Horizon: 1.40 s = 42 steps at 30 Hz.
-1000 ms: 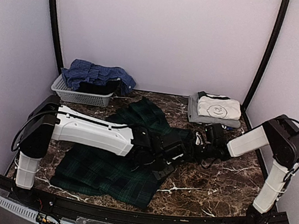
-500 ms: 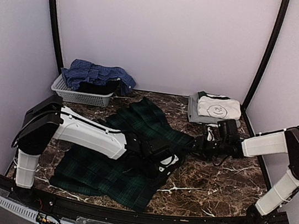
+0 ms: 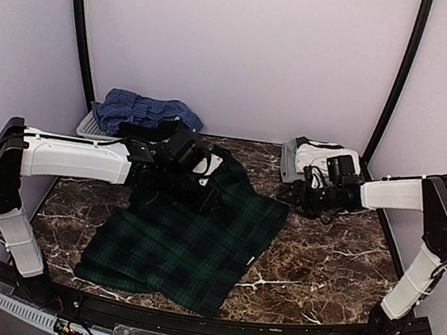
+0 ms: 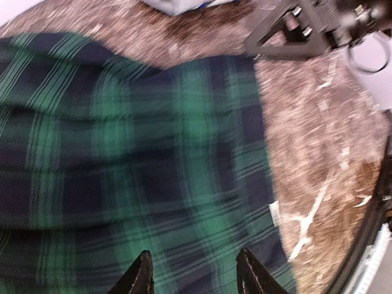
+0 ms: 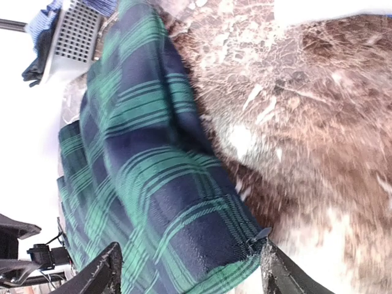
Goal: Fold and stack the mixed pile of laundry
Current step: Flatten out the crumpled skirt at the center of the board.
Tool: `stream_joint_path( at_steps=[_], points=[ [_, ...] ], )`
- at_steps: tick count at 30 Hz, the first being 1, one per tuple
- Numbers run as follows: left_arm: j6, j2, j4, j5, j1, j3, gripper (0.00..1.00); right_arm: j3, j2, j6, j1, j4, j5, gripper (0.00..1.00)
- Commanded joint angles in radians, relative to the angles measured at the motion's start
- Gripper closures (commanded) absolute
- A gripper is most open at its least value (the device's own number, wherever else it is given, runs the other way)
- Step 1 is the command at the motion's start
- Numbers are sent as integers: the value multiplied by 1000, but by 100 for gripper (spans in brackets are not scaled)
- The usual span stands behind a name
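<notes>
Pale walls (image 3: 241, 45) at back & both sides. Dark brown table (image 3: 326, 269) w/ white lines like stone. Two black poles (image 3: 79, 31) curve up in the back corners.

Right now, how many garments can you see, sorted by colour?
Dark green tartan fabric shirt, spread on the brown marble table: 1
Blue checked fabric shirt, in the pale grey slatted plastic basket: 1
Dark soft garment, under the blue one: 1
White folded cotton tee, far right: 1
Grey folded garment, under the white tee: 1
Total: 5
</notes>
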<state>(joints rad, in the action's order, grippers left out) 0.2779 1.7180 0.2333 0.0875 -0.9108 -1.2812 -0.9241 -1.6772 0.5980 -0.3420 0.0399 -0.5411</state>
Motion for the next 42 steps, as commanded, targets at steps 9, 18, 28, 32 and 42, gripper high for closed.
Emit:
stream_joint_path(
  at_steps=[9,18,28,32,42],
  points=[
    [0,-111,176,-59,10,223,56,-153,-184,-122,1,141,-2,33],
    [-13,-14,127,38,-86,284,62,-216,-284,-148,10,142,57,68],
    [37,265,-8,179,-180,9,71,-506,-391,-214,10,211,121,100],
    [27,318,18,184,-189,-133,62,-643,-413,-234,12,293,146,75],
    [48,-53,122,45,-157,60,40,-449,-33,-357,-10,349,71,38]
  ],
)
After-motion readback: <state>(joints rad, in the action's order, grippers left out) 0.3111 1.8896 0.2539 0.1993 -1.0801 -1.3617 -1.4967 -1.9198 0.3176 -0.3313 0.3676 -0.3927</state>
